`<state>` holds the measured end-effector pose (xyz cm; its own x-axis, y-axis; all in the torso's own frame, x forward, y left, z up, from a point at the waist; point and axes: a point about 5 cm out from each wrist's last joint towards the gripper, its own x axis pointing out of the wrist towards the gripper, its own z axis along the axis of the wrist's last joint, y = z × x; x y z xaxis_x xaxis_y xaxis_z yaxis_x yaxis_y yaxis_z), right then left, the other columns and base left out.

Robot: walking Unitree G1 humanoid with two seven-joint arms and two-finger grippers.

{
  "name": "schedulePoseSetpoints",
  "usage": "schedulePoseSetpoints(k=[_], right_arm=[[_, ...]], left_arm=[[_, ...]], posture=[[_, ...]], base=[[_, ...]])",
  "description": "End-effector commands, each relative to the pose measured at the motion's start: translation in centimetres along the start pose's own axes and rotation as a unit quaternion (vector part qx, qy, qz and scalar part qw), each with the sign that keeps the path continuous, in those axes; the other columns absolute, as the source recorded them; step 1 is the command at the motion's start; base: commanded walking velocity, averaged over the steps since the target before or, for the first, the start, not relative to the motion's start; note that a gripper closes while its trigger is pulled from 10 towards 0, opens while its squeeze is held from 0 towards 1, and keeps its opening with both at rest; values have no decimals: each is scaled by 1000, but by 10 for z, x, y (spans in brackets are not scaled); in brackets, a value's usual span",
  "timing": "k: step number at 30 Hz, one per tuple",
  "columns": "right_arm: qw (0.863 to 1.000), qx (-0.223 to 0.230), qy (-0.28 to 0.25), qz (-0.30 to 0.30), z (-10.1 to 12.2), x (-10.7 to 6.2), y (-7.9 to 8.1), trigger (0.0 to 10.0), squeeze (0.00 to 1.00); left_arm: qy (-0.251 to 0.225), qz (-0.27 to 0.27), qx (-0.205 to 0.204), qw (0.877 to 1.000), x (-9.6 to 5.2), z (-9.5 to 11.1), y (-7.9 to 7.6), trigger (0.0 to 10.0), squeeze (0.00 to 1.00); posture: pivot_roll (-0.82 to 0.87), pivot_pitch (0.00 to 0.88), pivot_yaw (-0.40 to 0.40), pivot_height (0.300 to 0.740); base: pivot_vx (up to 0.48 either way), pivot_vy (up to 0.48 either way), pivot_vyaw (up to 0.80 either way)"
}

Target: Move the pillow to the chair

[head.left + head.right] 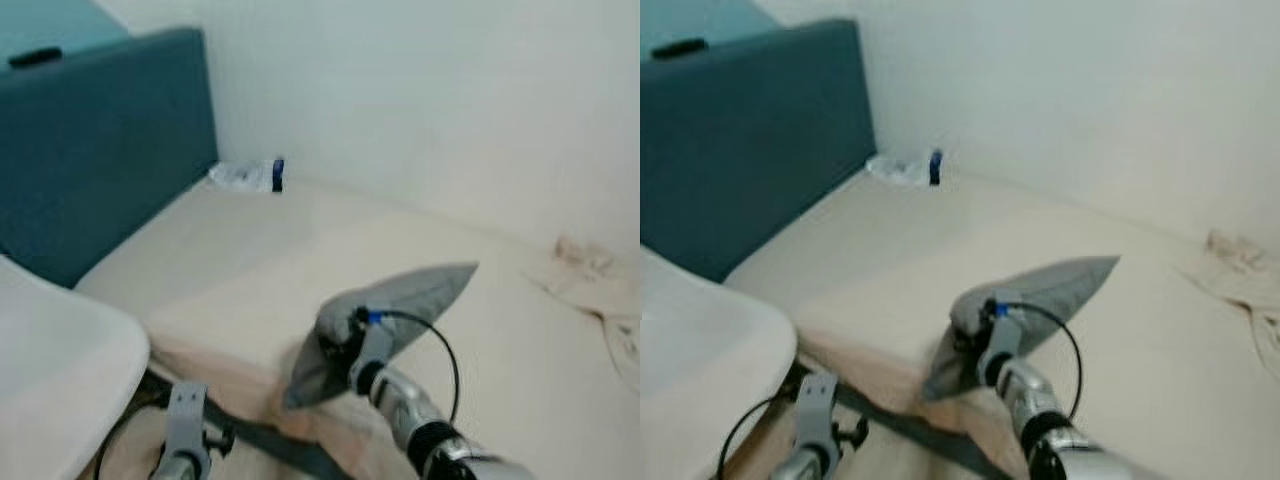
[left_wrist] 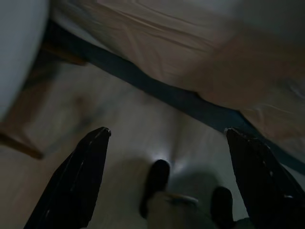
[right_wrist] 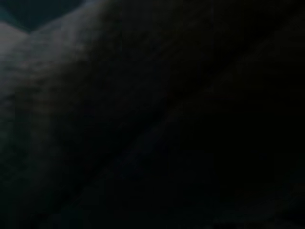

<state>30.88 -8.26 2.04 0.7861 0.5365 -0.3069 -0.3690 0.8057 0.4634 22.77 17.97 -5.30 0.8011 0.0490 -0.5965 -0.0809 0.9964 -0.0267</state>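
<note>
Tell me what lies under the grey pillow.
The grey pillow is held above the beige bed, near its front edge. The right gripper holds it, covering its near side; the sheet directly beneath is hidden.

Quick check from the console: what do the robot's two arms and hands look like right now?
Both arms are silver-grey metal. The right arm has a black band and a thin black cable looping to a blue connector near its hand. The left hand has two long black fingers.

A bedroom: a cream-sheeted bed (image 1: 300,270) with a teal headboard (image 1: 100,150) against a plain wall (image 1: 450,100)
</note>
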Motion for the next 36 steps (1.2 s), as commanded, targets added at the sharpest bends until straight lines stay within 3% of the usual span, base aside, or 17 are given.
schedulePoseSetpoints(k=[1, 7, 11, 14, 16, 17, 20, 22, 28, 31, 32, 36], right_arm=[[1000, -5, -3, 18, 4, 2, 3, 10000, 0], [998, -4, 7, 70, -3, 3, 14, 10000, 0], [990, -32, 68, 118, -26, -1, 23, 10000, 0], [980, -51, 108, 161, -42, -6, 29, 10000, 0], [965, -78, 143, 204, -56, -11, 35, 10000, 0], [965, -78, 143, 204, -56, -11, 35, 10000, 0], [941, -109, 214, 238, -79, -22, 38, 10000, 0], [936, -125, 246, 220, -86, -26, 33, 10000, 0], [937, -137, 279, 160, -94, -33, 18, 10000, 0], [937, -142, 307, 83, -103, -46, -3, 10000, 0], [937, -142, 307, 83, -103, -46, -3, 10000, 0], [947, -85, 309, -11, -111, -62, -25, 10000, 0]], left_arm=[[6, -5, 3, 1000, -1, -4, -3, 10000, 0], [35, 5, 35, 999, -6, -18, 2, 10000, 0], [81, 28, 44, 995, -15, -39, 14, 10000, 0], [102, 39, 50, 993, -21, -50, 21, 10000, 0], [119, 50, 48, 991, -26, -58, 27, 10000, 0], [119, 50, 48, 991, -26, -58, 27, 10000, 0], [152, 78, 48, 984, -37, -75, 40, 10000, 0], [167, 88, 49, 981, -42, -82, 45, 10000, 0], [184, 95, 50, 977, -47, -90, 47, 10000, 0], [203, 96, 59, 973, -52, -98, 48, 10000, 0], [203, 96, 59, 973, -52, -98, 48, 10000, 0], [218, 91, 70, 969, -58, -105, 47, 10000, 0]], posture=[[190, 0, -89, 740], [185, 0, -88, 740], [181, 0, -88, 740], [181, 0, -88, 740], [186, 0, -90, 740], [186, 0, -90, 740], [188, 0, -94, 740], [189, 0, -94, 740], [191, 0, -98, 740], [191, 0, -100, 740], [191, 0, -100, 740], [183, 0, -96, 740]], base=[[0, 0, 775], [0, 0, 775], [0, 0, 773], [0, 0, 773], [0, 0, 775], [0, 0, 775], [0, 0, 769], [0, 0, 772], [0, 0, 778], [0, 0, 775], [0, 0, 775], [0, 0, 775]])
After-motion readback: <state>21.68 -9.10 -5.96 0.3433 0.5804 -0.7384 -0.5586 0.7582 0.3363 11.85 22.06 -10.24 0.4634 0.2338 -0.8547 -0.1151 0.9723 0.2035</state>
